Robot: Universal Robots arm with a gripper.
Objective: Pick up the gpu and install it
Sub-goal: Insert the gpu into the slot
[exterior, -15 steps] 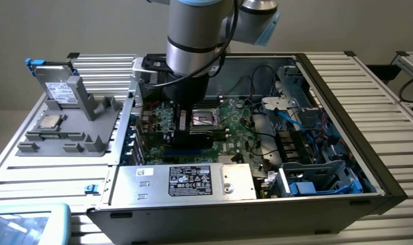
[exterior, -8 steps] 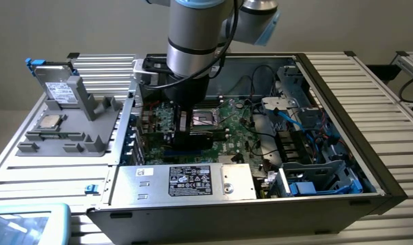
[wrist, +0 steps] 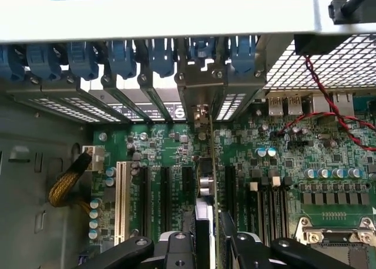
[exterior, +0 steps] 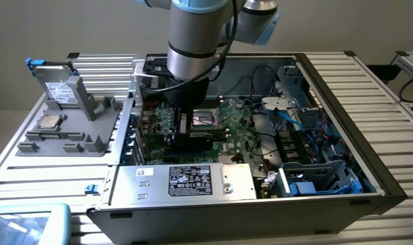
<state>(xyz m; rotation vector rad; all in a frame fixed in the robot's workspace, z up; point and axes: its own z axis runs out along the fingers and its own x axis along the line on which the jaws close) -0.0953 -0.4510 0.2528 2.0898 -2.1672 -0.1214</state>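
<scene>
The gpu (wrist: 205, 174) shows edge-on in the wrist view, a thin card standing upright over the green motherboard (wrist: 276, 163) between black expansion slots (wrist: 166, 192). Its silver end bracket (wrist: 198, 84) lines up with the rear slot openings under the blue clips (wrist: 123, 54). My gripper (wrist: 212, 225) is shut on the gpu, one dark finger on each face. In the exterior view my gripper (exterior: 192, 131) is low inside the open computer case (exterior: 342, 97), by the case's rear wall at that view's left. Whether the card's edge sits in a slot is hidden.
A CPU socket (exterior: 208, 119) lies just beside the gripper. The power supply (exterior: 192, 179) and blue drive cage (exterior: 315, 178) fill the near side. Cables (exterior: 288, 115) cross the exterior view's right. Outside, a grey tray (exterior: 63, 143) holds a silver drive (exterior: 59, 89) and a memory stick (exterior: 53, 135).
</scene>
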